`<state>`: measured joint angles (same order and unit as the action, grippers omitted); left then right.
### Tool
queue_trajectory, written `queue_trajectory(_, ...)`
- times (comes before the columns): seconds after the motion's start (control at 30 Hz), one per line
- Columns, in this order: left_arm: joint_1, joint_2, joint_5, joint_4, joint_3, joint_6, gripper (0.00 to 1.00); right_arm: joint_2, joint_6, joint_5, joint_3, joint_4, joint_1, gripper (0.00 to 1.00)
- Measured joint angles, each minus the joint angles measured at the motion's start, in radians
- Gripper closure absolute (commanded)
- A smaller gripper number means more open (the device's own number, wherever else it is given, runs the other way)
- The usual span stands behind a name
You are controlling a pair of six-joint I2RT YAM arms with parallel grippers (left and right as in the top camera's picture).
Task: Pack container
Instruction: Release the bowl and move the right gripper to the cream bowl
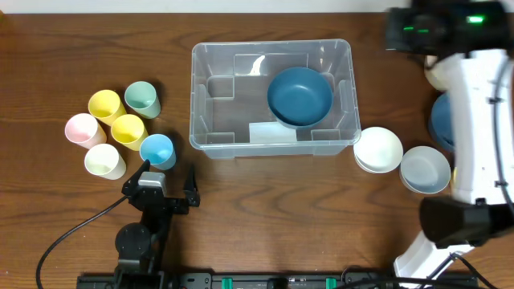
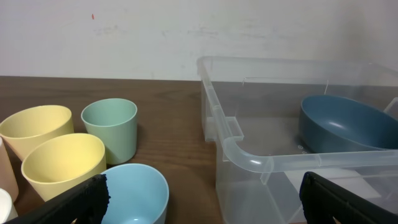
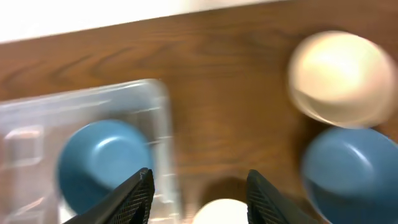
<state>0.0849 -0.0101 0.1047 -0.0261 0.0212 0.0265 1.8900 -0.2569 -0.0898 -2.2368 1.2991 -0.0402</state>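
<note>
Overhead top-down; all 3 views share container.

Your right wrist view is smeared throughout. The cream bowl has no clean rim, and the blue bowl below it runs off the right edge. A white bowl shows only its top sliver at the bottom edge. The container is cut by the left edge there.

Overhead, the right arm covers most of a dark blue bowl (just an arc shows).

In the left wrist view, the light blue cup is cropped at the bottom and the pink cup is a sliver at the left edge. Of the left claw you only get two fingertips in the bottom corners.
</note>
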Motion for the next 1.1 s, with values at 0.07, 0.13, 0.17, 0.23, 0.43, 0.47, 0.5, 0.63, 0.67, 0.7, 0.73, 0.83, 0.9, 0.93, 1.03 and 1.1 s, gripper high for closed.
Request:
queue_trajectory(0.07,0.0,0.0,0.0,0.0,0.0,0.0,0.02,0.023,-0.01,-0.005,0.003,0.005,0.073,0.51)
queue_trajectory(0.13,0.0,0.0,0.0,0.0,0.0,0.0,0.02,0.059,-0.013,-0.003,0.008,0.003,0.136,0.51)
queue_trajectory(0.17,0.0,0.0,0.0,0.0,0.0,0.0,0.02,0.081,-0.012,0.0,0.011,-0.001,0.163,0.51)
queue_trajectory(0.23,0.0,0.0,0.0,0.0,0.0,0.0,0.02,0.132,0.002,0.011,0.016,-0.011,0.214,0.51)
queue_trajectory(0.43,0.0,0.0,0.0,0.0,0.0,0.0,0.02,0.27,0.07,0.026,0.022,-0.048,0.276,0.5)
queue_trajectory(0.47,0.0,0.0,0.0,0.0,0.0,0.0,0.02,0.287,0.081,0.028,0.022,-0.055,0.279,0.5)
queue_trajectory(0.5,0.0,0.0,0.0,0.0,0.0,0.0,0.02,0.306,0.094,0.03,0.023,-0.066,0.28,0.5)
queue_trajectory(0.63,0.0,0.0,0.0,0.0,0.0,0.0,0.02,0.354,0.15,0.034,0.026,-0.101,0.28,0.5)
queue_trajectory(0.67,0.0,0.0,0.0,0.0,0.0,0.0,0.02,0.36,0.163,0.035,0.026,-0.109,0.28,0.51)
queue_trajectory(0.7,0.0,0.0,0.0,0.0,0.0,0.0,0.02,0.364,0.18,0.035,0.027,-0.121,0.28,0.5)
queue_trajectory(0.73,0.0,0.0,0.0,0.0,0.0,0.0,0.02,0.369,0.202,0.037,0.027,-0.135,0.281,0.5)
queue_trajectory(0.83,0.0,0.0,0.0,0.0,0.0,0.0,0.02,0.378,0.253,0.037,0.027,-0.163,0.281,0.5)
queue_trajectory(0.9,0.0,0.0,0.0,0.0,0.0,0.0,0.02,0.386,0.287,0.037,0.027,-0.183,0.281,0.5)
queue_trajectory(0.93,0.0,0.0,0.0,0.0,0.0,0.0,0.02,0.392,0.302,0.037,0.027,-0.194,0.281,0.5)
queue_trajectory(1.03,0.0,0.0,0.0,0.0,0.0,0.0,0.02,0.41,0.336,0.038,0.027,-0.216,0.281,0.5)
queue_trajectory(1.1,0.0,0.0,0.0,0.0,0.0,0.0,0.02,0.423,0.348,0.037,0.027,-0.225,0.281,0.5)
